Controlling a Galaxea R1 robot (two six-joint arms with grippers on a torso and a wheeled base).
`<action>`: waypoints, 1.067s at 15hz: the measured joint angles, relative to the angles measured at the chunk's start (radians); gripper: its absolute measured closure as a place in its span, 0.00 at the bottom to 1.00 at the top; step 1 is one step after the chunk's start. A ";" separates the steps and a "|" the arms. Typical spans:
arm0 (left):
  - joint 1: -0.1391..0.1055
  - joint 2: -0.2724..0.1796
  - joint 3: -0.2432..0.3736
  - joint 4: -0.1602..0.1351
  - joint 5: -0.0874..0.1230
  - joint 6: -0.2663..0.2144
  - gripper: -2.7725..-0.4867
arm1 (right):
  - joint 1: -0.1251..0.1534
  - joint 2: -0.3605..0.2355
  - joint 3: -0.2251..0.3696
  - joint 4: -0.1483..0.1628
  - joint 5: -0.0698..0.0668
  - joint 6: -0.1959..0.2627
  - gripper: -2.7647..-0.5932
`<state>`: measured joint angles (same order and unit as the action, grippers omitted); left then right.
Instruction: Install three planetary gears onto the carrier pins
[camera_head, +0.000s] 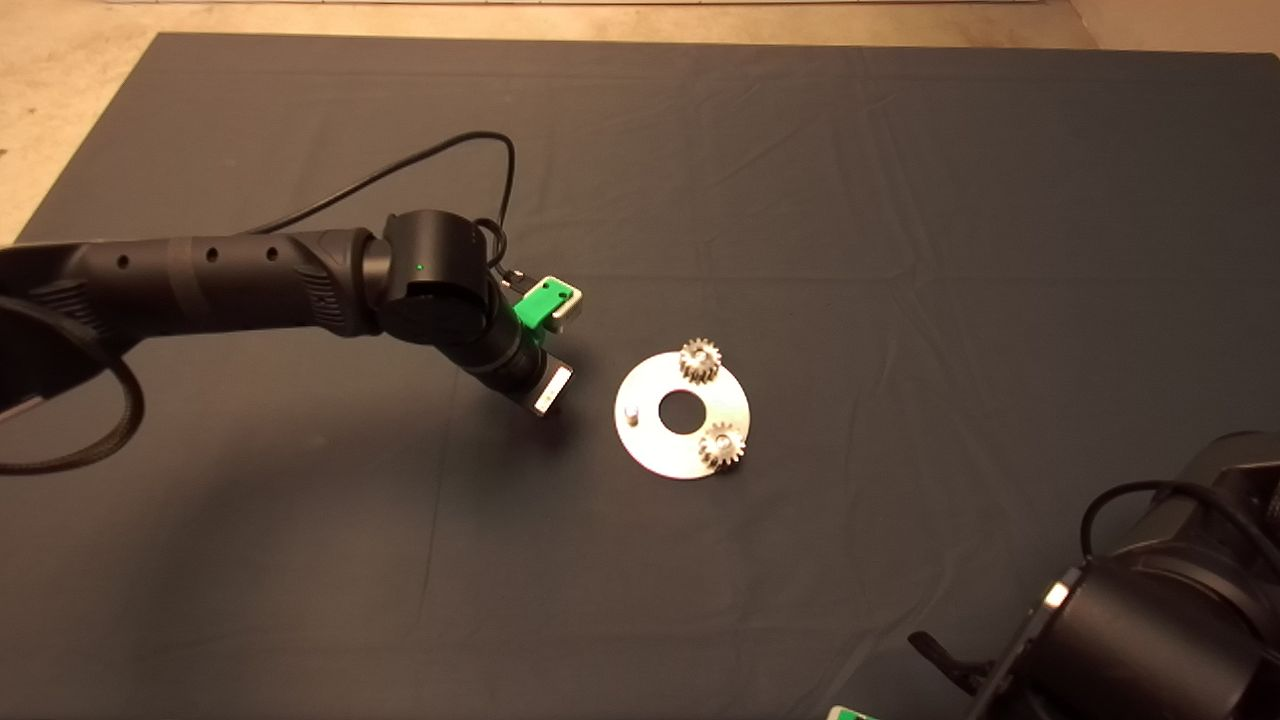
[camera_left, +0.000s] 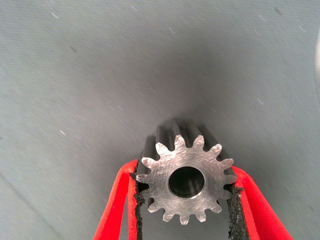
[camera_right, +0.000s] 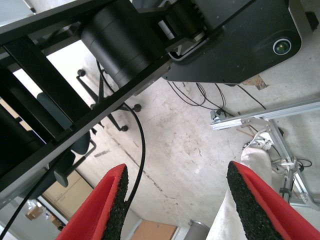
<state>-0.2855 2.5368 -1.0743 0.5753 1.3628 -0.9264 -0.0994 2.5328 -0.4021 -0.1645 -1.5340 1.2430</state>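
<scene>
Here, scene: a dark mat (camera_head: 900, 200) covers the surface, with a shiny disc (camera_head: 655, 445) near its middle.
Seated gears: two planetary gears sit on the disc, one at the far rim (camera_head: 701, 360), one at the near right rim (camera_head: 721, 445).
Free pin: one bare carrier pin (camera_head: 631, 412) stands on the disc's left side.
Left gripper (camera_left: 186, 200): above the mat just left of the disc, its jaws clamped on the third gear (camera_left: 186, 177), pads pressing its teeth from both sides, bore facing the wrist camera.
Right gripper (camera_right: 175, 200): parked at the lower right edge, jaws part open and holding nothing, pointed at the floor and metal framing.
</scene>
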 joint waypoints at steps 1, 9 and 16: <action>0.000 -0.004 0.003 0.001 -0.001 0.000 0.88 | 0.003 0.000 0.000 0.000 0.000 0.000 0.61; 0.000 0.011 0.003 0.001 0.001 0.005 0.88 | 0.012 0.008 0.000 0.000 0.000 0.021 0.61; 0.000 0.085 0.022 0.001 0.006 0.004 0.89 | 0.011 0.036 0.010 -0.008 0.000 0.036 0.61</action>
<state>-0.2857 2.6215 -1.0519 0.5766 1.3686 -0.9221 -0.0879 2.5689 -0.3919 -0.1726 -1.5340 1.2787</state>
